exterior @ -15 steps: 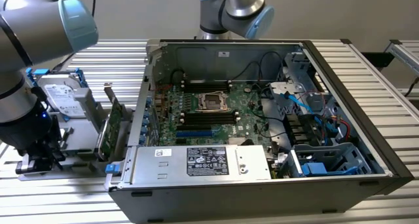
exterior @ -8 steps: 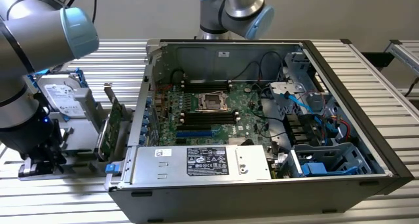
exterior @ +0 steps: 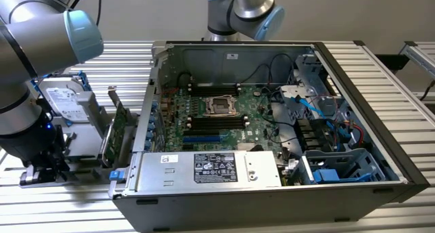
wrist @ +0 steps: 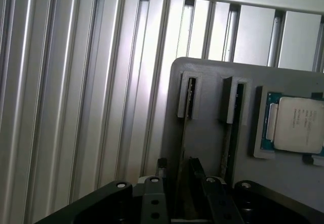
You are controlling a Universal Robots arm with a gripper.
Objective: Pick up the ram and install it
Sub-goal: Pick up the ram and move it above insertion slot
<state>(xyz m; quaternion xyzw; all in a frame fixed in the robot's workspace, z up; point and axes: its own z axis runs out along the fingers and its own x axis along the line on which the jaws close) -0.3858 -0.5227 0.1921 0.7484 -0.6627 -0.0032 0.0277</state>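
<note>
The ram [wrist: 190, 98] stands on edge in a slot of the grey holder [wrist: 207, 138], seen as a thin dark strip running down towards my fingers. A second thin board [wrist: 236, 105] stands in the neighbouring slot. My gripper [wrist: 177, 164] hangs just above the holder, open, with one dark finger [wrist: 161, 164] on each side of the first strip; I cannot tell whether they touch it. In the exterior view the gripper [exterior: 42, 173] is low at the left, beside the open computer case [exterior: 367, 90]. The motherboard [exterior: 217, 115] lies inside with dark memory slots [exterior: 217, 123].
A processor chip [wrist: 296, 125] lies in a recess of the holder. At the exterior view's left, a silver hard drive [exterior: 64, 98] and a green expansion card [exterior: 119, 128] stand upright between my arm and the case. The ribbed metal table [wrist: 76, 107] surrounds the holder.
</note>
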